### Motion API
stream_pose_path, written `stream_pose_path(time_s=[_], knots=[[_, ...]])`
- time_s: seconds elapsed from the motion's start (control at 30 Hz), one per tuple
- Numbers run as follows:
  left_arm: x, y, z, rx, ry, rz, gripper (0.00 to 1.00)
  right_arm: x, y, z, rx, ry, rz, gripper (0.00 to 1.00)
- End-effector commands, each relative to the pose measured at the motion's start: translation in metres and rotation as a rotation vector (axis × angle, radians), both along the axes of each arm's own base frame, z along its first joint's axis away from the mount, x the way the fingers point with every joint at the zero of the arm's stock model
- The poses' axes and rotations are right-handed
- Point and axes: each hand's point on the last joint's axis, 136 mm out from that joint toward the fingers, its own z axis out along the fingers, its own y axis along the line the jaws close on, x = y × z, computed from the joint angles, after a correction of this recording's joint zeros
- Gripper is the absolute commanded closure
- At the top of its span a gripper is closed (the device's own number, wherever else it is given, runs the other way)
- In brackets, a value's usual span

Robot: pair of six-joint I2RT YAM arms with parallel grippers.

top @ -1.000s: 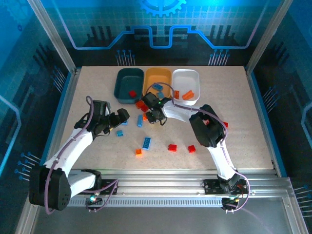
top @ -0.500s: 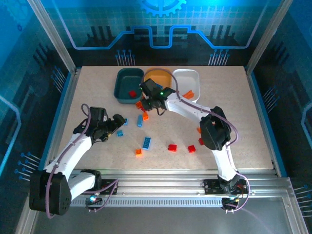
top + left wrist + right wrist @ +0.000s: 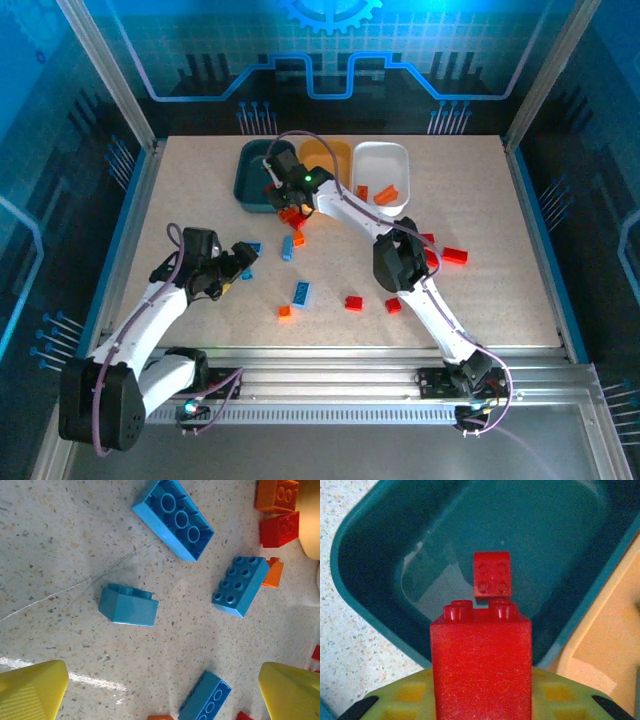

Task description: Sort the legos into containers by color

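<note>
From above, I see three trays in a row at the far edge of the tabletop: the teal tray, the yellow tray and the white tray. My right gripper is over the near side of the teal tray. The white tray has orange bricks in it. My arm crosses the yellow tray, so I can't tell what is in that one. Lots of bricks lie loose in the middle of the tabletop, like a long blue brick and a red floor brick. I think we are not even half done. My left gripper is low over the left part of the tabletop.

In the left wrist view, my yellow fingertips stand as wide apart as they go and hold nothing. A small blue brick lies just ahead of them, not touched.

In the right wrist view, the jaws are squeezed on a red brick, studs pointing up. It hangs over the teal tray's near wall. One little red brick already sits inside.

A second ago my right gripper was down by the pile in front of the yellow tray. Now it has swung over to the teal tray. My left gripper has pulled back toward the near edge.
</note>
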Motion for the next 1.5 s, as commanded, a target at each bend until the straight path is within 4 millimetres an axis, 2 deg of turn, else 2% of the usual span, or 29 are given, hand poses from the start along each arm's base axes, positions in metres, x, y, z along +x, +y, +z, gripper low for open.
stream_pose_path(time_s=[0.0, 0.03, 0.07, 0.1, 0.13, 0.17, 0.27, 0.37, 0.5, 0.6, 0.73, 0.83, 0.93, 1.03, 1.17, 1.37, 1.47], knots=[[-0.003, -0.005, 0.005, -0.027, -0.005, -0.030, 0.01, 0.004, -0.001, 0.013, 0.007, -0.011, 0.017, 0.66], [-0.003, -0.005, 0.005, -0.031, -0.009, -0.030, 0.01, 0.006, -0.001, 0.015, 0.013, -0.016, 0.015, 0.65], [-0.002, -0.005, 0.006, -0.032, -0.013, -0.032, 0.01, 0.008, -0.002, 0.016, 0.018, -0.017, 0.012, 0.57], [-0.002, -0.006, 0.006, -0.034, -0.015, -0.034, 0.01, 0.009, -0.003, 0.019, 0.019, -0.020, 0.003, 0.38], [-0.001, -0.007, 0.008, -0.038, -0.021, -0.037, 0.01, 0.010, -0.005, 0.019, 0.015, -0.019, -0.003, 0.29], [0.000, -0.008, 0.009, -0.041, -0.026, -0.041, 0.01, 0.010, -0.007, 0.022, 0.011, -0.020, -0.001, 0.25], [0.003, -0.010, 0.012, -0.051, -0.038, -0.054, 0.01, 0.007, -0.010, 0.038, 0.006, -0.044, 0.001, 0.23], [0.005, -0.011, 0.014, -0.055, -0.045, -0.058, 0.01, 0.003, -0.017, 0.068, 0.022, -0.083, -0.009, 0.23], [0.005, -0.013, 0.014, -0.062, -0.044, -0.063, 0.01, -0.019, -0.036, 0.105, 0.056, -0.083, -0.039, 0.25], [0.003, -0.017, 0.008, -0.069, -0.034, -0.081, 0.01, -0.053, -0.050, 0.096, 0.077, -0.004, -0.047, 0.28], [-0.004, -0.037, -0.001, -0.006, 0.006, -0.190, 0.02, -0.110, -0.074, 0.054, -0.003, 0.081, -0.039, 0.29], [-0.018, -0.056, -0.011, 0.105, 0.065, -0.285, 0.04, -0.142, -0.109, 0.030, -0.059, 0.133, -0.092, 0.29], [-0.037, -0.064, -0.025, 0.166, 0.130, -0.322, 0.09, -0.164, -0.144, 0.014, -0.115, 0.158, -0.139, 0.29], [-0.059, -0.073, -0.035, 0.211, 0.173, -0.368, 0.11, -0.172, -0.172, 0.007, -0.156, 0.160, -0.196, 0.28], [-0.082, -0.082, -0.049, 0.279, 0.223, -0.435, 0.10, -0.171, -0.196, 0.006, -0.113, 0.181, -0.260, 0.28], [-0.083, -0.098, -0.068, 0.323, 0.258, -0.495, 0.12, -0.159, -0.227, 0.012, -0.085, 0.176, -0.349, 0.28], [-0.078, -0.104, -0.076, 0.351, 0.277, -0.519, 0.22, -0.158, -0.240, 0.017, -0.069, 0.166, -0.378, 0.28]])
